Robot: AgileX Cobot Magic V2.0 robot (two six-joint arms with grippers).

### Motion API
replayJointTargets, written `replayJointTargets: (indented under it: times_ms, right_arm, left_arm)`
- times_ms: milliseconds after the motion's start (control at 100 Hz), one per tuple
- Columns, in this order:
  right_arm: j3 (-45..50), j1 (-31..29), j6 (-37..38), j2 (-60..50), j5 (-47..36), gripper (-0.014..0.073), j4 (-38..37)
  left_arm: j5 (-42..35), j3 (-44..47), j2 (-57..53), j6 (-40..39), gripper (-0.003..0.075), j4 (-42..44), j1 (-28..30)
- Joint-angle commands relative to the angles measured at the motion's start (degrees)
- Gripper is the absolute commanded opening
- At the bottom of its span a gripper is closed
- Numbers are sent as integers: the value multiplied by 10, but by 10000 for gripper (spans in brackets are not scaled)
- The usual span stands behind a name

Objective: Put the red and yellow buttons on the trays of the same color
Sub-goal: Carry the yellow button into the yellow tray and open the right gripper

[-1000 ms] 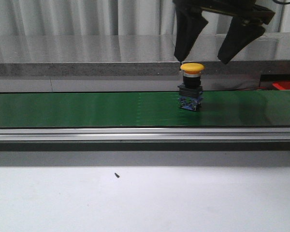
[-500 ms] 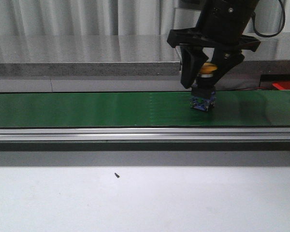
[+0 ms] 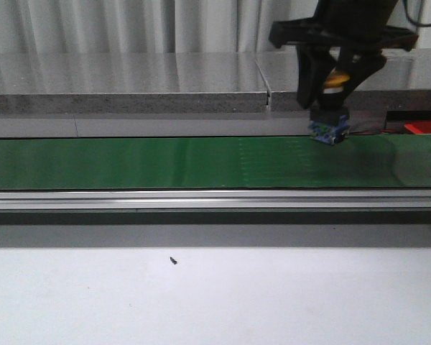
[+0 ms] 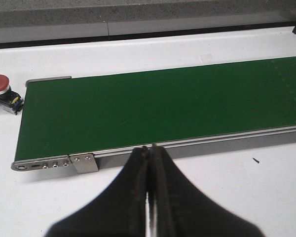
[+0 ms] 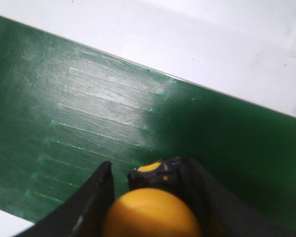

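The yellow button [image 3: 328, 131], with a yellow cap, black body and blue base, is held between the fingers of my right gripper [image 3: 327, 105], just above the green belt [image 3: 129, 162] at its right part. In the right wrist view the yellow cap [image 5: 150, 212] fills the space between the fingers of my right gripper [image 5: 148, 165], over the belt [image 5: 64, 98]. A red button [image 4: 0, 86] stands on the white table by the belt's end. My left gripper [image 4: 150, 148] is shut and empty, in front of the belt's near rail.
A grey stone ledge [image 3: 129, 79] runs behind the belt. A red object [image 3: 425, 127] shows at the far right edge. The belt's aluminium rail [image 3: 201, 200] runs along its near side, with white table [image 3: 201, 295] in front. A small dark speck [image 3: 173, 261] lies there.
My right gripper came down over the yellow button, closed on it, and has lifted it off the belt and carried it to the right.
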Motion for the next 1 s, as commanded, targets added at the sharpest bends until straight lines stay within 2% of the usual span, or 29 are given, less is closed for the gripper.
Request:
replayJointTargets:
  times_ms: [0, 190, 560, 790, 990]
  right_arm:
    - [-15, -15, 12, -56, -2, 143, -17]
    - [-1, -61, 18, -105, 27, 143, -39]
    - [157, -211, 28, -228, -10, 143, -39]
    - [198, -299, 31, -254, -32, 143, -39]
    - [221, -345, 32, -239, -84, 143, -30]
  left_arm:
    - [-38, -14, 0, 0, -19, -10, -4]
    - [-38, -14, 0, 0, -19, -10, -4]
    - [-38, -14, 0, 0, -19, -10, -4]
    - [-38, -14, 0, 0, -19, -10, -4]
    - [-38, -14, 0, 0, -19, -10, -4]
